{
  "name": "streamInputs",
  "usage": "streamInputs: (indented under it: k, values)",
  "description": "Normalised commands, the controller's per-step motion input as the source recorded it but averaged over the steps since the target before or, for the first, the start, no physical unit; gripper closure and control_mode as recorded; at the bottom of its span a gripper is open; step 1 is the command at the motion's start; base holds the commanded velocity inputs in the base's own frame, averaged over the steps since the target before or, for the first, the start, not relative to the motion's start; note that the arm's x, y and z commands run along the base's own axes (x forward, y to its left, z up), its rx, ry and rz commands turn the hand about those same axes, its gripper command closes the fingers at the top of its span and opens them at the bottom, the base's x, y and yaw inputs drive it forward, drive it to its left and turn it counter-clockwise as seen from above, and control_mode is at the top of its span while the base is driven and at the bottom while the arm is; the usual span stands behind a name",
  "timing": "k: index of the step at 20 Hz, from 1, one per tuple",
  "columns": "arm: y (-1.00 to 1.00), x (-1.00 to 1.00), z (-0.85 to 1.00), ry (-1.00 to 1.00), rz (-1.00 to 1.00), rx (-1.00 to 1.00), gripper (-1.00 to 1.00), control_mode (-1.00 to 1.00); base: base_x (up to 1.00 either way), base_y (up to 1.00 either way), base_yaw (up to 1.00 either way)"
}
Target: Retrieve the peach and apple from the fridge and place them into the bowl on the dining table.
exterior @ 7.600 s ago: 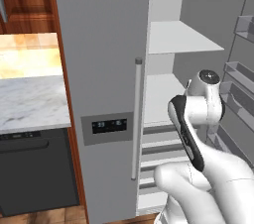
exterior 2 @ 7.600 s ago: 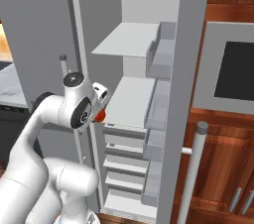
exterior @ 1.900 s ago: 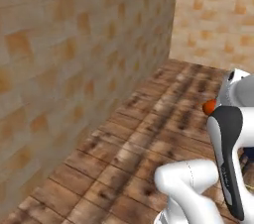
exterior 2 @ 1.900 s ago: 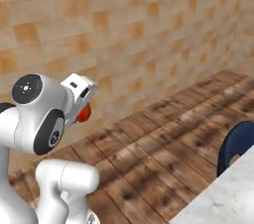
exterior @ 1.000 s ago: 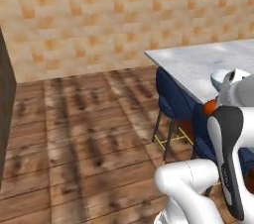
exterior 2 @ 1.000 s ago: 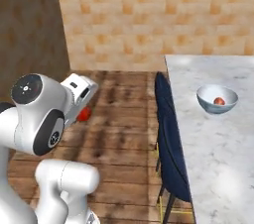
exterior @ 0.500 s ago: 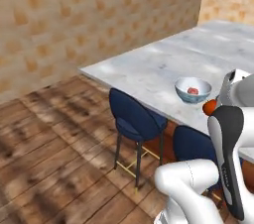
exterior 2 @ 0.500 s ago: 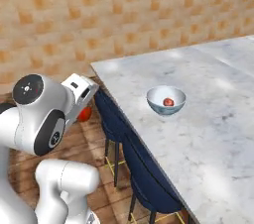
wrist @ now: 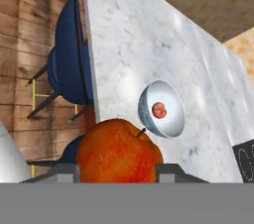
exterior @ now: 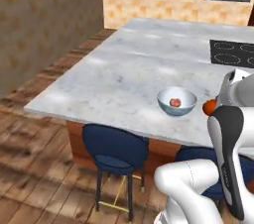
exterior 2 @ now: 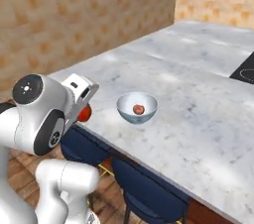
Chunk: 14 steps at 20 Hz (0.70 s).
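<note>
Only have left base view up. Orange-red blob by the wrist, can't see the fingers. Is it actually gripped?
Observer: Yes. In the hand view the gripper has a fingertip on each side of the apple.
Operator: Over the bowl yet?
Observer: No. In the right base view the apple is held at the near edge of the dining table, with the bowl further in.
Operator: Room left in the bowl?
Observer: I think so. The hand view looks into it: the peach lies near the middle, with bare white inside around it.
</note>
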Motion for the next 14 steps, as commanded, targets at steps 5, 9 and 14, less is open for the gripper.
streamInputs:
  k: [5,9,14]
  values:
    - [0.0,0.0,0.0,0.0,0.0,0.0,1.0,1.0,0.76,0.39,-0.75]
    - [0.0,0.0,0.0,0.0,0.0,0.0,1.0,1.0,0.63,0.25,-0.72]
    - [0.0,0.0,0.0,0.0,0.0,0.0,1.0,1.0,0.52,0.22,-0.67]
